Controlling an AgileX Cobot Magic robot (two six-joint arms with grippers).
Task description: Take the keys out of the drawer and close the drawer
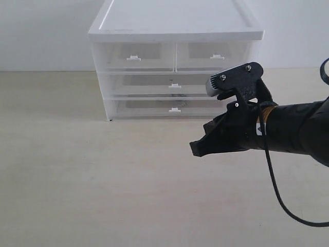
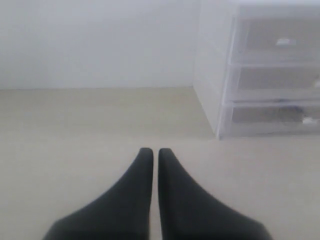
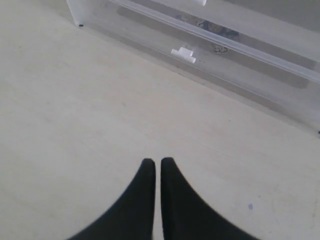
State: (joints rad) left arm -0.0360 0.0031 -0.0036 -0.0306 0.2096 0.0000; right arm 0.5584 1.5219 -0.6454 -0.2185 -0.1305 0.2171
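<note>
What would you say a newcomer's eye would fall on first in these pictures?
First comes the black right arm reaching in from the right of the exterior view, its gripper shut above the pale table in front of the cabinet. Next comes the white cabinet at the back by the wall, all drawers shut. Something small and dark, perhaps the keys, shows faintly through the bottom drawer.
</note>
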